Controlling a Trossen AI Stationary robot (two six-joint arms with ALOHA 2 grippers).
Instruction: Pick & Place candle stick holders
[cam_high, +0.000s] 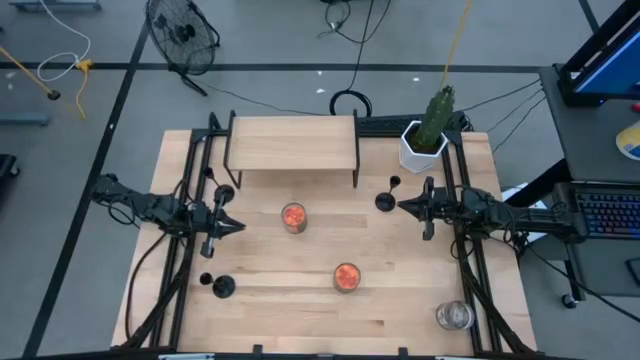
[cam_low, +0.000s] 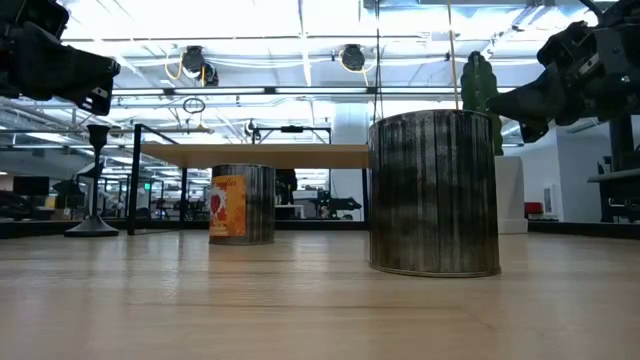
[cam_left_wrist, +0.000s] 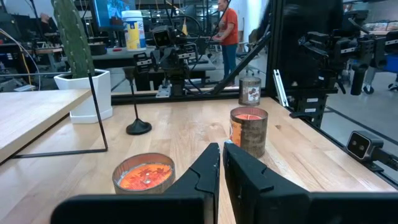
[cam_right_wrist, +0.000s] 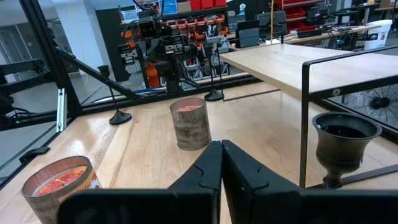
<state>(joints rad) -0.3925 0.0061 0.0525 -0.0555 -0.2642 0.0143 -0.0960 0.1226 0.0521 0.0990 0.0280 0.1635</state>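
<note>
Left end effector (cam_high: 236, 227) and right end effector (cam_high: 401, 205) hover closed and empty above the desk (cam_high: 400, 300); holders (cam_high: 222, 288) stand apart.

black candle stick holders (cam_high: 385, 201), orange jars (cam_high: 293, 217) — pale table (cam_high: 400, 290)

No text, label or number is legible on anything here.

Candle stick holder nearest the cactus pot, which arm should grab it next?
Right. The right claw, shut, points at that candle stick holder from right beside it; the left claw is across the table beyond an orange jar.
</note>
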